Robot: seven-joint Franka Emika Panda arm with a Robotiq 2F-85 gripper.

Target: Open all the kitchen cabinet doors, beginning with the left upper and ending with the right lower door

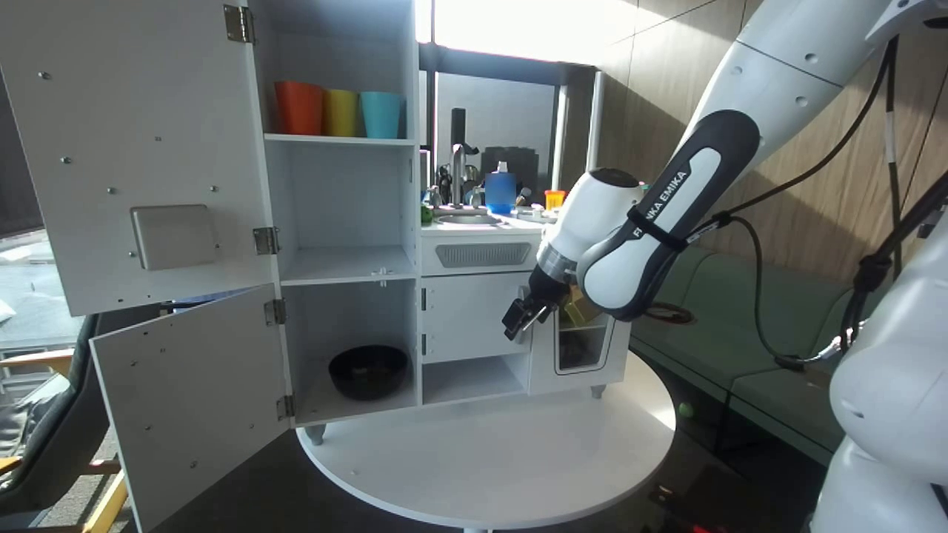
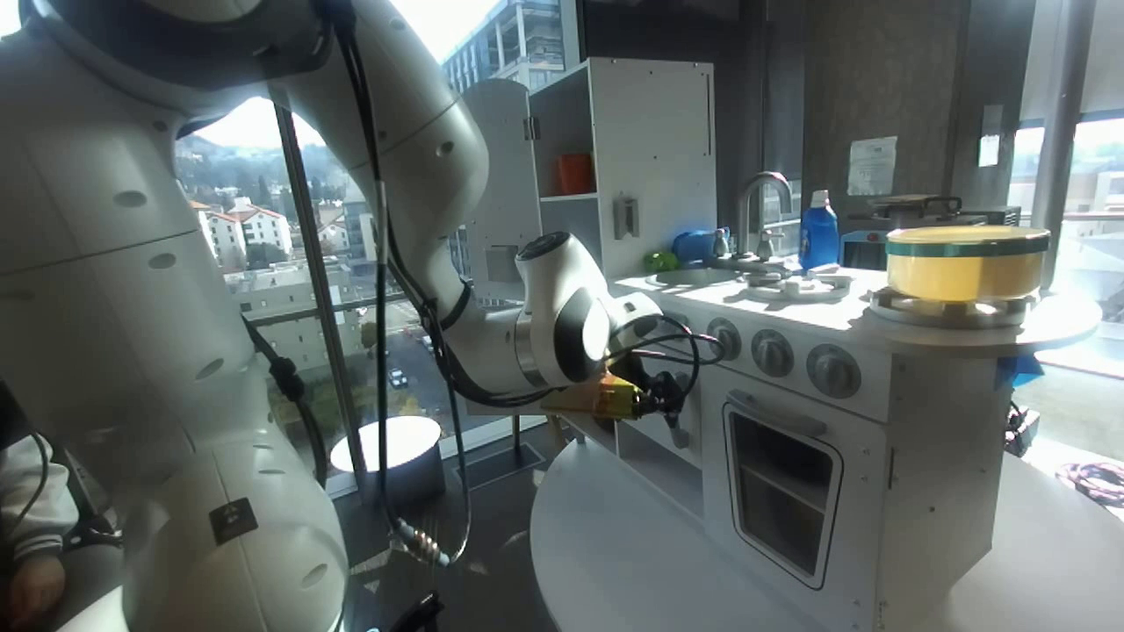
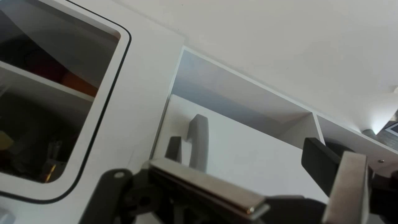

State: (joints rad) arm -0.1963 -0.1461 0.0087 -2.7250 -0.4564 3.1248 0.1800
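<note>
The upper left door (image 1: 148, 148) and lower left door (image 1: 192, 400) of the tall white cabinet stand open. The middle door (image 1: 470, 318) is shut. Its grey curved handle (image 3: 200, 140) shows in the wrist view. My gripper (image 3: 247, 155) is open in front of this door, also visible in both exterior views (image 1: 527, 318) (image 2: 667, 399). The handle lies between its fingers, close to the finger on the left of the wrist view. Contact cannot be told. The right door with a dark window (image 2: 786, 491) is shut, with its handle (image 2: 777, 414) along the top.
A black bowl (image 1: 368, 371) stands in the lower left compartment. Orange (image 1: 299, 108), yellow (image 1: 340, 112) and blue cups (image 1: 381, 115) stand on the upper shelf. An open shelf (image 1: 474, 379) lies below the middle door. A yellow pot (image 2: 966, 268) sits on the stove top. A round white table (image 1: 481, 466) bears the kitchen.
</note>
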